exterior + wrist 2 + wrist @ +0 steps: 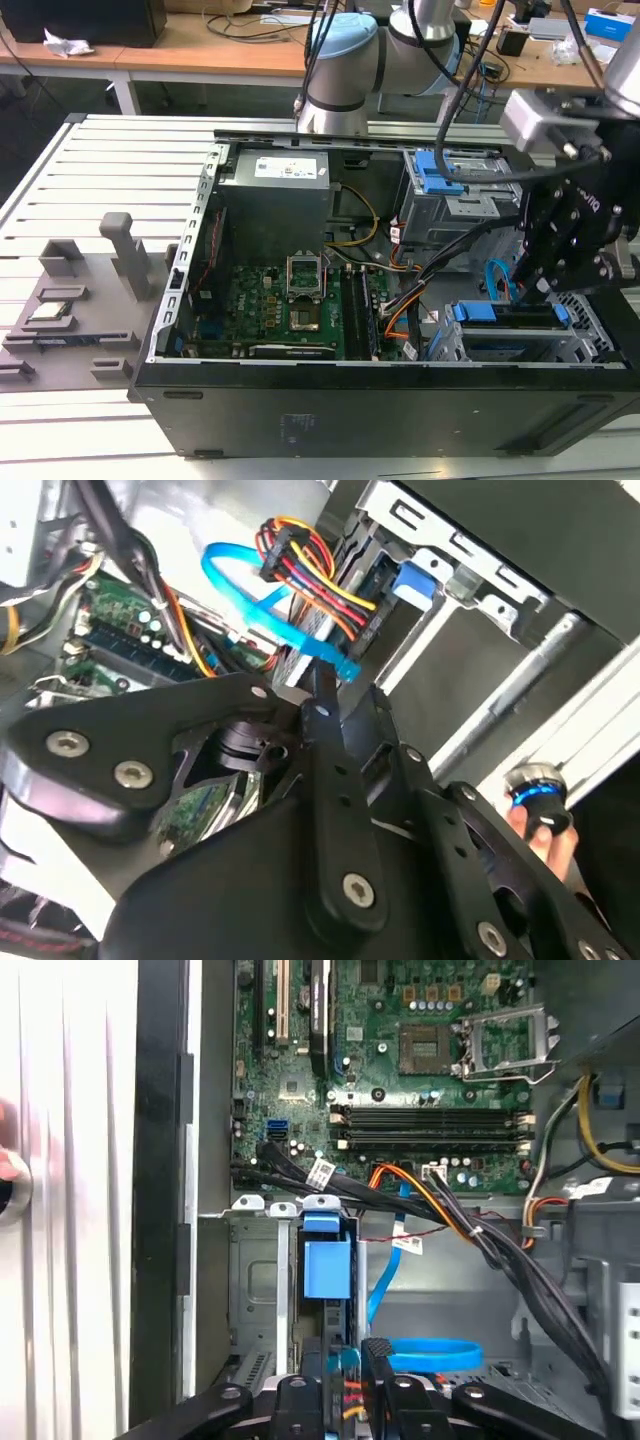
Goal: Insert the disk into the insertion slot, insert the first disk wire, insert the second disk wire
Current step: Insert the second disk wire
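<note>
**Here, the disk seated in its bay — wiring under way**

Here the gripper (540,290) hangs over the insertion slot (470,345), the perforated drive cage at the front corner of the open computer case (400,395), on the exterior view's right. The disk (510,315) already lies in that bay, its blue carrier visible at both ends; its long axis appears to run along the case's front wall, narrow side up, though most of it is hidden by the cage.

In the second wrist view the jaws (330,705) are drawn together on the end of a light-blue flat cable (270,600), which loops up beside a bundle of red, yellow and orange power wires (310,565). The grip sits just behind the plug — probably so the connector end stays stiff and points down toward the disk's rear edge.

A person's hand (545,835) rests outside the case, near a round blue-ringed knob.
</note>
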{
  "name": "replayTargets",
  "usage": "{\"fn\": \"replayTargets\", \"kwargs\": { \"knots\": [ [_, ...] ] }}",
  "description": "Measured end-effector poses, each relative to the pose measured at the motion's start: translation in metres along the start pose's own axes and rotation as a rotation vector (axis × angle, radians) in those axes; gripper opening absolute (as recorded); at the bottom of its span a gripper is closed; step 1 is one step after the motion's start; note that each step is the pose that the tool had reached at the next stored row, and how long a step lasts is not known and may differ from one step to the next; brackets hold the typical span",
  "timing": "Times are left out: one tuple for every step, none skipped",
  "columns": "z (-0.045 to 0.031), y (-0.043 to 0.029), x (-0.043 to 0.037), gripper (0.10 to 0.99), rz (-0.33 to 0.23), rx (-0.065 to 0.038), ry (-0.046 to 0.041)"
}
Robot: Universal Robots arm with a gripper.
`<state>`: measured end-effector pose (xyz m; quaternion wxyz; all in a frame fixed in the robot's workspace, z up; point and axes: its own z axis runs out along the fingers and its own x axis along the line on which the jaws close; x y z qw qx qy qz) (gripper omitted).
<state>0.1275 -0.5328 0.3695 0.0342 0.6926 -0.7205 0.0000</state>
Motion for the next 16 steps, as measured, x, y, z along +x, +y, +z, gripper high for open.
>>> {"fn": "replayTargets", "kwargs": {
  "knots": [
    [-0.0044,0.0002,-0.0008,0.302,0.000,0.000,0.0000],
    [-0.0100,0.0006,-0.0017,0.220,0.000,0.000,0.0003],
    [-0.0148,0.0008,-0.0024,0.153,0.000,0.000,0.0008],
    [-0.0206,0.0011,-0.0028,0.106,0.000,0.000,0.0011],
    [-0.0251,0.0013,-0.0028,0.106,0.000,0.000,0.0010],
    [-0.0312,0.0016,-0.0026,0.106,0.000,0.000,0.0010],
    [-0.0379,0.0019,-0.0022,0.106,0.000,0.000,0.0010],
    [-0.0382,0.0020,-0.0022,0.106,0.000,0.000,0.0008],
    [-0.0383,0.0020,-0.0022,0.106,0.000,0.000,0.0008],
    [-0.0386,0.0020,-0.0022,0.106,0.000,0.000,0.0010],
    [-0.0385,0.0020,-0.0022,0.106,0.000,0.000,0.0009],
    [-0.0386,0.0020,-0.0022,0.106,0.000,0.000,0.0009],
    [-0.0388,0.0020,-0.0022,0.106,0.000,0.000,0.0010],
    [-0.0390,0.0020,-0.0022,0.106,0.000,0.000,0.0010],
    [-0.0391,0.0020,-0.0022,0.106,0.000,0.000,0.0010],
    [-0.0391,0.0020,-0.0022,0.106,0.000,0.000,0.0010]
  ]
}}
